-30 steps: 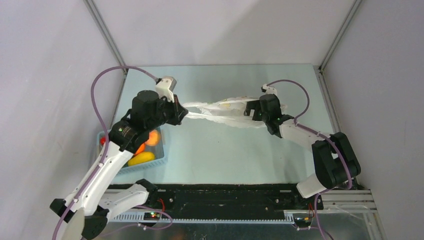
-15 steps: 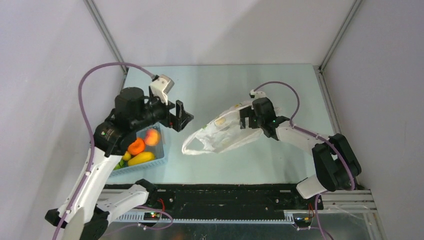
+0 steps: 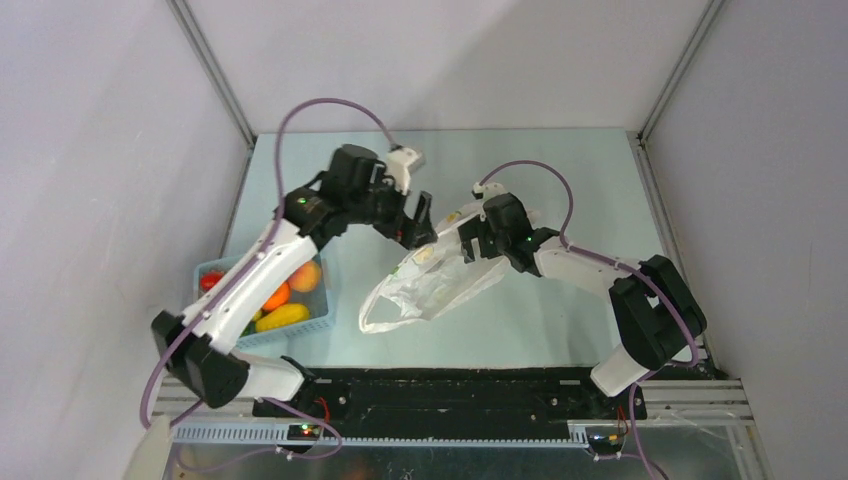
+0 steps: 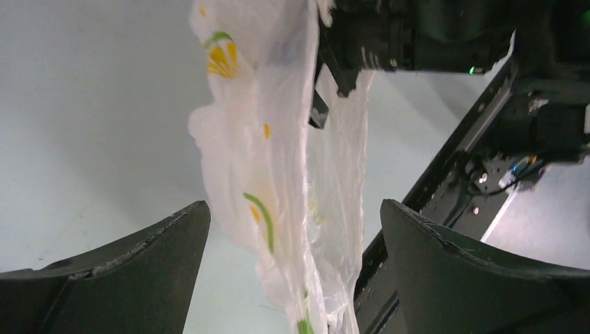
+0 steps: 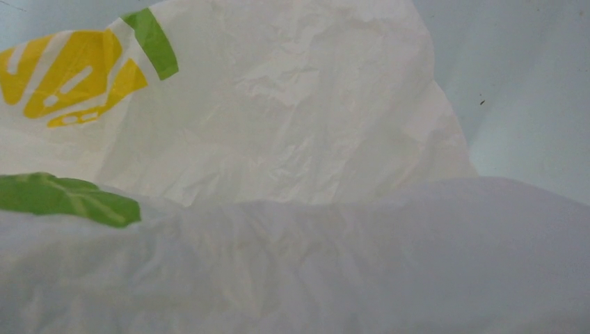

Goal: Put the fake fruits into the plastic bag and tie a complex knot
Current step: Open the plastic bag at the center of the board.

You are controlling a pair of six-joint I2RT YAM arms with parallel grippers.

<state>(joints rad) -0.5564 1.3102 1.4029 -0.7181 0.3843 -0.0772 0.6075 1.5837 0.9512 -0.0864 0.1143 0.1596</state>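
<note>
Left gripper (image 4: 292, 209): jaws spread wide, holding nothing. The plastic bag (image 3: 430, 285) lies below and beyond its fingers (image 4: 139, 257), and I see no contact with either one.

Right gripper (image 3: 468, 238): sits at the bag's upper edge with its jaws wide apart. Its own camera shows only crinkled white plastic with yellow and green print, so I cannot tell whether it has any hold on the bag.

The bag lies slack mid-table (image 3: 520, 160) between the two grippers, with one handle loop trailing toward the near edge. I see no knot.

The fake fruits (image 3: 285, 298) are all in the light blue basket (image 3: 300, 331) at the left edge, well apart from the bag.
</note>
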